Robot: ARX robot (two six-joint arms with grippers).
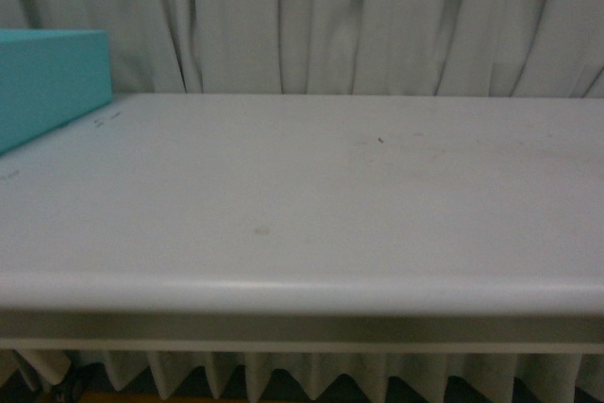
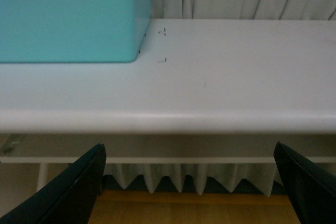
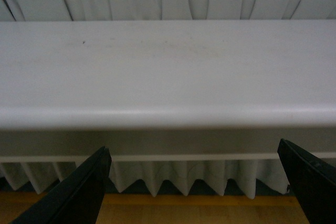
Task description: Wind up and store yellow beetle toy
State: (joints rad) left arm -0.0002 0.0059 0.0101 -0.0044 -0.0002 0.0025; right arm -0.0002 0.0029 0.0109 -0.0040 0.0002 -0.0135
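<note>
Your left gripper [image 2: 189,182] hangs wide apart below the table [image 2: 210,87] edge, nothing in it. The teal bin [image 2: 68,19] sits on the table's far left. Your right gripper [image 3: 194,182] is spread too. The yellow beetle toy isn't visible anywhere.

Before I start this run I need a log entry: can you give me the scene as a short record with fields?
surface: white table, bare where seen
container: teal bin at the table's far left
yellow beetle toy: not visible in any view
left tool: open, empty, below the table's front edge
right tool: open, empty, below the table's front edge
backdrop: pale curtain
task progress: not started
</note>
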